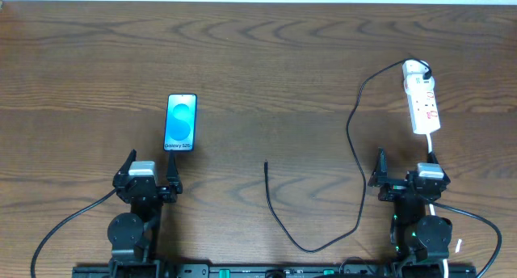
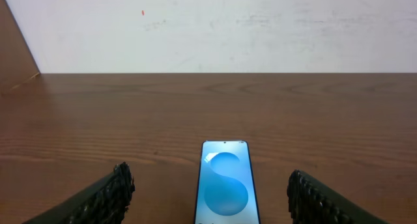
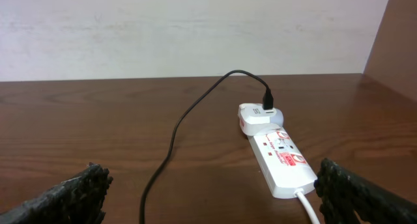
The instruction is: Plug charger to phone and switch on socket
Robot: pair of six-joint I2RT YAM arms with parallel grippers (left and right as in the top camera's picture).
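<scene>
Overhead view: the phone lies face up on the brown wooden table, left of centre in the frame, with its blue screen lit and its long side running up and down the picture. Just below it is the left gripper, its jaws spread wide and holding nothing. The left wrist camera shows the phone flat on the wood ahead of the two dark fingers, lined up with the gap between them and touching neither.

At the upper right lies the socket, a white strip, with a white adapter plugged into its top end. The charger leaves that adapter as a thin black cable, bends down the right half of the frame and loops along the bottom. It then rises to a free tip near the middle, lying loose on the table well apart from the phone.

The right gripper sits just below the socket, opened as wide as it goes and empty. Its wrist camera shows the strip at the lower right and a white lead coming off the near end. I cannot tell whether the red-marked switch is on.
</scene>
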